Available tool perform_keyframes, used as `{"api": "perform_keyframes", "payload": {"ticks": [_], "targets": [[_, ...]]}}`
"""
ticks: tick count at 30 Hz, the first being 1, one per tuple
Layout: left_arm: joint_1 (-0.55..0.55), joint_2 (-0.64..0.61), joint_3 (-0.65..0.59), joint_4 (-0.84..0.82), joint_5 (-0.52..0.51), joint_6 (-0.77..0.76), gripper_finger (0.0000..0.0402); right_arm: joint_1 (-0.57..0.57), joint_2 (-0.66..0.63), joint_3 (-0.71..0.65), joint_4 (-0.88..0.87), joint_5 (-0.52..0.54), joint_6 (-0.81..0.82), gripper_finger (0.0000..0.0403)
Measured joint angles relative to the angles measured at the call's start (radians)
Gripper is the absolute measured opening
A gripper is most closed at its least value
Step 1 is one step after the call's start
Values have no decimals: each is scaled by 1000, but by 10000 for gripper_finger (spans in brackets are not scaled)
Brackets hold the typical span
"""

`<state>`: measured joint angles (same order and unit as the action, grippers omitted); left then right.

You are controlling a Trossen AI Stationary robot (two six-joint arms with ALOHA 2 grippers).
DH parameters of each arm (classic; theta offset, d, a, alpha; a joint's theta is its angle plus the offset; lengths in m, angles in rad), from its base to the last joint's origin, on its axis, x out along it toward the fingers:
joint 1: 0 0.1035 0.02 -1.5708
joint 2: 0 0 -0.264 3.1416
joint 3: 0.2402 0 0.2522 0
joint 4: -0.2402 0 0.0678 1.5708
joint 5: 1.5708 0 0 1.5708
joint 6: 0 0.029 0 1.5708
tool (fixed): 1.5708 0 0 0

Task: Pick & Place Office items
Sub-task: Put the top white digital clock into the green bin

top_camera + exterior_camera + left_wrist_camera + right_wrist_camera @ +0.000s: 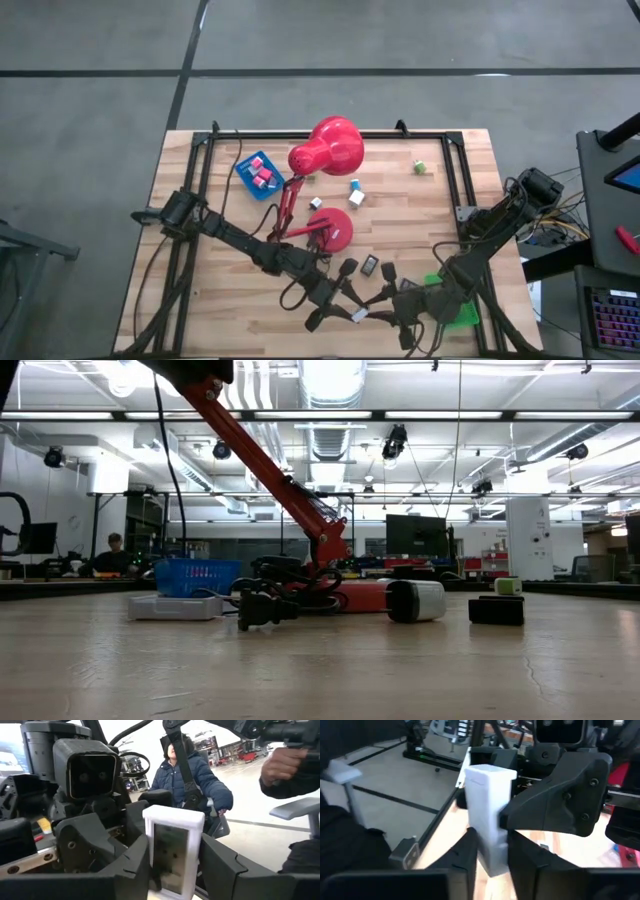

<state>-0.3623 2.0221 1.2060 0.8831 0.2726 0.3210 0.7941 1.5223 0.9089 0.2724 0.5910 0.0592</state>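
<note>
A small white flat rectangle [358,316], one of the office items, hangs above the table's near edge between my two grippers. My left gripper [348,308] comes from the left and my right gripper [373,318] from the right; both are shut on it. In the left wrist view the white piece [172,850] stands upright and shows a dark window. Other items lie on the table: dark flat rectangles [370,265], a teal and white block [355,192] and a green block [421,167]. My left gripper pinches the white piece between its two fingers [132,867], which stand level on its two narrow side edges [149,865]. The piece stands upright, clear of the table. My right gripper pinches the piece's lower part [490,852] between its two fingers [462,857], coming level from the opposite side. My left gripper's dark finger [555,802] lies against the piece higher up.
The red desk lamp's head [325,150] and base [330,228] stand mid-table. A blue tray [258,173] with pink pieces lies far left of the lamp. A green tray [455,312] lies under my right arm. A seated person [192,775] is beyond the table.
</note>
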Motion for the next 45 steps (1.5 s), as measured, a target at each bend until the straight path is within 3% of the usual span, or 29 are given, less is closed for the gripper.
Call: {"api": "perform_keyframes", "payload": {"ticks": [1,3,5,23,33,39,45], "targets": [[-1,0,-1,6,-5,1,119,1,0,0,-4,-11,-6,63],[-1,0,-2,12,-12,-2,34,3,0,-1,-9,11,-19,49],[-1,0,-2,17,-14,-3,18,3,-1,-1,-8,11,-34,48],[1,-36,-57,6,-19,5,19,1,0,-1,-53,4,5,48],[2,-77,-127,24,-43,0,42,-5,1,-3,-56,18,7,48],[-1,-77,-127,19,2,-7,47,-6,1,-3,-57,14,4,48],[-24,-77,-126,11,16,-14,80,-3,1,-3,-58,-9,1,48]]}}
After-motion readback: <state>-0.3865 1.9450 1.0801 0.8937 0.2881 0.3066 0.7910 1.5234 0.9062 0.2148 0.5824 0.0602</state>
